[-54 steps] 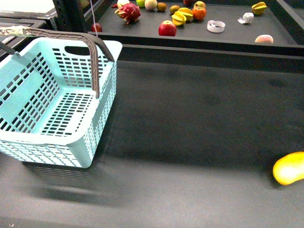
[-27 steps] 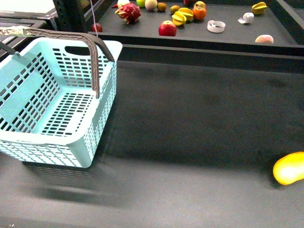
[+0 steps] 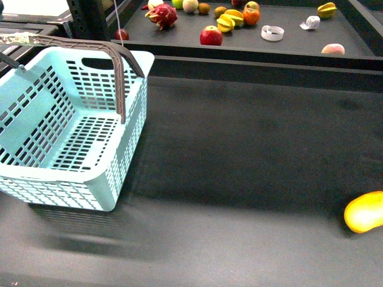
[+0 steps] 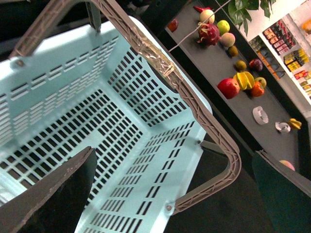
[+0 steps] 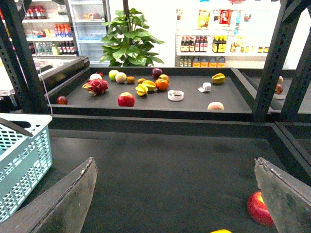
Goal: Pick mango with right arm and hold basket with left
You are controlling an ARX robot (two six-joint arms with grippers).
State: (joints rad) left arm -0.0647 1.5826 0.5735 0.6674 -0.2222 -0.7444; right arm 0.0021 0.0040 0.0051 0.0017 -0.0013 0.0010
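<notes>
Front looks down; left wrist close above basket; right perhaps level.

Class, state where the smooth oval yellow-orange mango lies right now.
In the front view the mango lies on the dark table at the far right, near the front, well away from the light-blue slotted plastic basket on the left.

The mango is cut by the front view's right edge, the basket by its left.

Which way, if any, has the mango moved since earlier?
No. In the front view the mango keeps its spot, equally far from the shelf rail.
</notes>
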